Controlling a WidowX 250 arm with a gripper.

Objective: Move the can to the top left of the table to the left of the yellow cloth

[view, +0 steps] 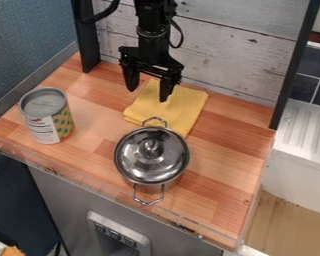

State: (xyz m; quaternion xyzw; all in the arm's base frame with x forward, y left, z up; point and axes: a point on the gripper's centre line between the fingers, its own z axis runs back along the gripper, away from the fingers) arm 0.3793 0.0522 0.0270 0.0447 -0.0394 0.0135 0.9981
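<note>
And here we are in a kitchen set-up: lidded pot [151, 162] and food can [46, 117] on a wooden counter [223, 155], dark tiles [308, 87] above a ridged white drainer [303, 127].

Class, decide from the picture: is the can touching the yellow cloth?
Apart. In the camera view, the can stands left of the yellow cloth, with bare wooden tabletop showing between them.

text: none legible | can label [45, 129]: print too small
</note>
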